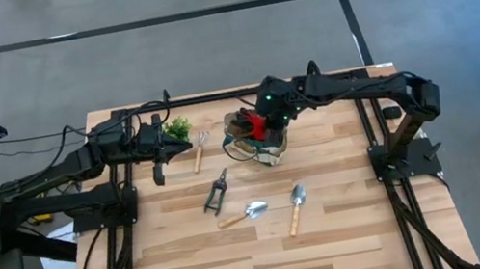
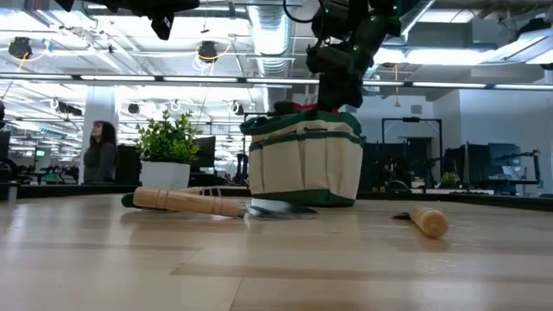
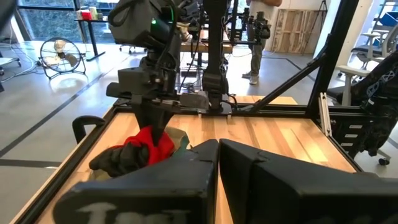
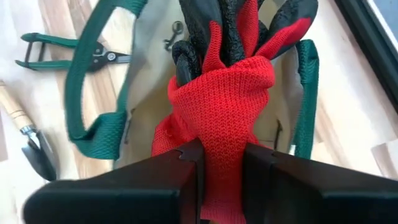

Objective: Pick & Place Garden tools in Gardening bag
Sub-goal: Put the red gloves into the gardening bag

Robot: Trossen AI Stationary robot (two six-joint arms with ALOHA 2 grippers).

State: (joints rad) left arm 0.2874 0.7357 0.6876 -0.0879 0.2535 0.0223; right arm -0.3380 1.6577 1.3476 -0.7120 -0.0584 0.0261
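- Nearest the front edge of the table, two wooden-handled trowels lay flat: one trowel at about 6 o'clock from the table's centre, the second trowel just beside it toward 4 o'clock.
- Just beyond them, the pruning shears lay at about 8 o'clock from the gardening bag, handles pointing toward the front edge.
- The small rake, with its wooden handle, lay at 9 o'clock from the bag, near the potted plant (a bystander object, not part of the task).
- The gardening bag stood upright near the table's centre rear, its mouth open upward and its green handles splayed to either side.
- The right gripper was positioned directly over the bag's mouth, its fingers clamped on the cuff of a red-and-black glove; the glove hung down into the opening and, judged from the right wrist view, was not yet released.
- The left gripper waited at 9 o'clock, above the table's left rear area beside the plant, fingers together and empty.
- Progress, as judged: one item (the glove) was at the point of deposit; four tools remained on the table. Whether anything already lay deep inside the bag could not be told.
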